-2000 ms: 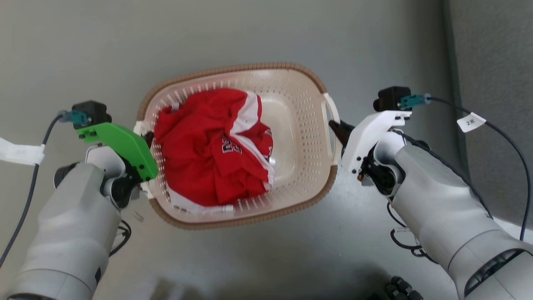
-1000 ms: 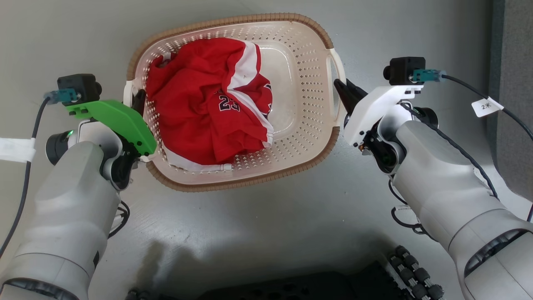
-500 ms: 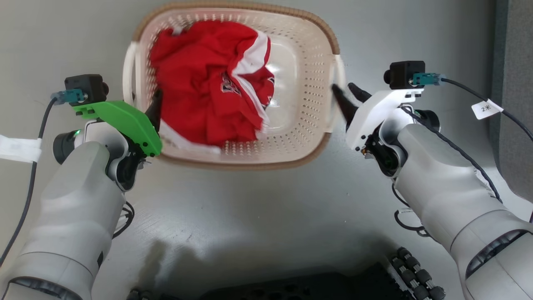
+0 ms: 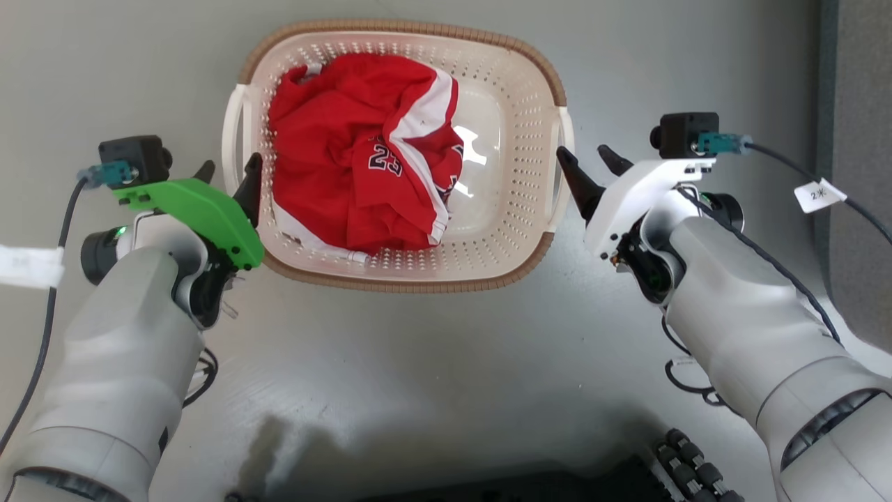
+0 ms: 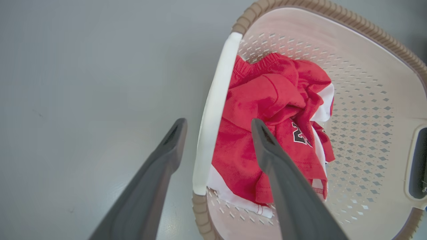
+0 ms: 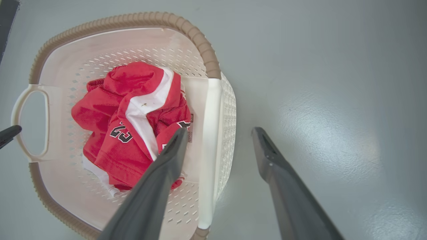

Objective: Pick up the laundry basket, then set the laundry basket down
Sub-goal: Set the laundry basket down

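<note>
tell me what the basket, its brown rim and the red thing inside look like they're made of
Cream perforated laundry basket: looks like moulded hard plastic, fairly glossy, since its bottom shows glare and the holes are evenly spaced.
Brown woven-look rim: probably plastic too, matte, with a regular ribbed pattern imitating wicker.
Crumpled red-and-white jersey: soft matte fabric that folds and creases, with a printed number.

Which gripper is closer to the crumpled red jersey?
Left. The left gripper is open at the white handle right beside the crumpled red jersey. The right gripper is open at the opposite handle, with a bare stretch of the cream perforated plastic laundry basket between.
</note>
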{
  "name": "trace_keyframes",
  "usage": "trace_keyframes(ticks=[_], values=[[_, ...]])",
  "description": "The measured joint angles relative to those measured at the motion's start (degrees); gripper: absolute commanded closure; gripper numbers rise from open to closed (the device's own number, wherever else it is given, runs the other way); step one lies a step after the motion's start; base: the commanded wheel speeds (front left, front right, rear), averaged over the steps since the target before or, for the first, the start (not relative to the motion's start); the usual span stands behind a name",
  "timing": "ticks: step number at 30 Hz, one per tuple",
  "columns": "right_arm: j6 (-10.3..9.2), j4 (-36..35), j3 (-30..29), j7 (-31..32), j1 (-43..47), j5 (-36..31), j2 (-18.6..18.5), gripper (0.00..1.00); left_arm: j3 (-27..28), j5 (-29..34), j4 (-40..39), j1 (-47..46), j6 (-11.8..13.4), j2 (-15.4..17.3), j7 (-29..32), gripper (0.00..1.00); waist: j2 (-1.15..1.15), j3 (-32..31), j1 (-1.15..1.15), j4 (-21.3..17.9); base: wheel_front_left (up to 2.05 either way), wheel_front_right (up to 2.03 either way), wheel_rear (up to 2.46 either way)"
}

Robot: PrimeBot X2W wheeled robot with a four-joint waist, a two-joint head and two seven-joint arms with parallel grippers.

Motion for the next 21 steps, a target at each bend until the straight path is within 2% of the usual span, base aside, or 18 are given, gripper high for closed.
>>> trace_keyframes(ticks=[9, 18, 21], values=[[0.33, 0.33, 0.3, -4.49, 2.68, -0.47, 0.0, 0.0, -1.45, 1.86, 0.76, 4.2, 0.0, 0.9, -7.0, 0.0, 0.0, -5.29, -0.01, -0.05, 0.0, 0.0, 0.0], [0.34, -1.78, -1.04, -5.64, 6.41, -1.52, -1.27, 0.0, -0.58, 4.08, -1.0, 8.35, 0.0, 1.9, -7.76, 0.0, 0.0, -11.93, -0.01, -0.23, 0.0, 0.0, 0.0], [0.29, -4.27, -3.26, -5.63, 7.6, -1.94, -2.53, 0.0, 2.14, 4.98, -4.69, 9.31, 0.12, 2.54, -7.71, 0.0, 0.0, -14.28, -0.01, -0.23, 0.0, 0.0, 0.0]])
